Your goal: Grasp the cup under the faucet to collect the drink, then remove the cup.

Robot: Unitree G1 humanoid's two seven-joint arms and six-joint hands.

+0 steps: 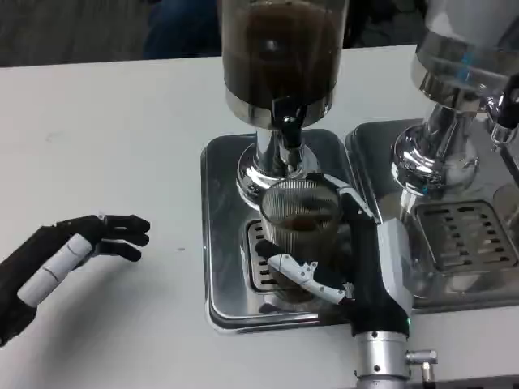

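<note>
So the cup [298, 229] is parked on the drip tray [223, 243] right under the black faucet [288, 123] of the dark drink dispenser [280, 57], which makes sense since that's where the pour lands, and it looks like there's already some brown drink inside. The right hand [357, 259] has its fingers [304, 271] around the ribbed glass from the side, but hasn't closed on it yet. The left hand [77, 247] hovers above the white bench [122, 146] well off to the side, fingers loosely spread and holding nothing, just waiting. A second dispenser [462, 73] stands to the right, looks unused
</note>
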